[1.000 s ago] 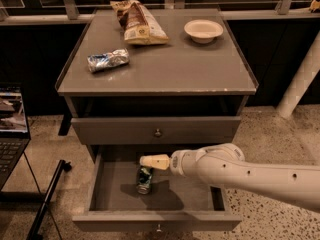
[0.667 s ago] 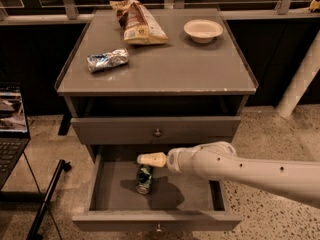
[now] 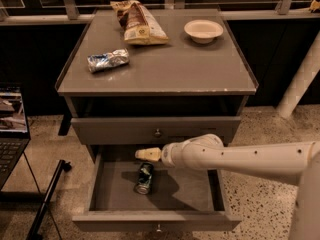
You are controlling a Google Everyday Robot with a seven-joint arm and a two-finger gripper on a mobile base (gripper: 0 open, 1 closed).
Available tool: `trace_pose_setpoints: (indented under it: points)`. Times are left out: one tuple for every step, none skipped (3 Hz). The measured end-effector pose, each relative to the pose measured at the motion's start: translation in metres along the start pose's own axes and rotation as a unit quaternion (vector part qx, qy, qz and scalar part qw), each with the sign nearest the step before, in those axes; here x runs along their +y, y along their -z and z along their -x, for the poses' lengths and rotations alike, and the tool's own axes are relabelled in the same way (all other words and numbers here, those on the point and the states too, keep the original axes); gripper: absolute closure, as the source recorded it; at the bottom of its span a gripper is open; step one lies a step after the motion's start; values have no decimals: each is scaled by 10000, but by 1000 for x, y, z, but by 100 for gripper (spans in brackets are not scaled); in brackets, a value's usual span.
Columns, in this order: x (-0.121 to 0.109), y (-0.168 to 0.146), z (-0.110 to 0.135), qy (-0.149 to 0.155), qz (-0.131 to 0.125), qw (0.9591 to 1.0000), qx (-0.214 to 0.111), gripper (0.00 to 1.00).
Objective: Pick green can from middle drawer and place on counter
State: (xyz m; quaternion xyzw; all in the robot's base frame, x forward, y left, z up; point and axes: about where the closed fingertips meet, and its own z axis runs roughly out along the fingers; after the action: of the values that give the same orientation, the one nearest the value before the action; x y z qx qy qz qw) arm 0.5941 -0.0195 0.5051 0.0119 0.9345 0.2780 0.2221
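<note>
**Spotter:** Grey counter (image 3: 170,74) up top, with a snack bag (image 3: 140,25), a bowl (image 3: 203,30) and a foil packet (image 3: 108,60) on it. What's moving below?

**Me:** My gripper (image 3: 146,154) has slid left and a touch back over the open middle drawer (image 3: 190,196). It now hangs just above the green can (image 3: 144,178), which hasn't budged and lies on the drawer floor.

**Spotter:** Jaws?

**Me:** Apart or together, I can't tell from here. Nothing's grasped yet, I'd say. The descent onto the can comes next.

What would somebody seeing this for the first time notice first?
The white arm reaching from the right over the open drawer, its gripper close to the green can lying on the drawer floor. Then the counter, holding a chip bag, foil packet and bowl.
</note>
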Motion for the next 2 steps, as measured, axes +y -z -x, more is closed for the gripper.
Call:
trace_pose_setpoints:
  points:
    - [-5, -22, -2, -96, -222, 9995, 189, 0]
    - [-4, -25, -2, -105, -240, 9994, 213, 0]
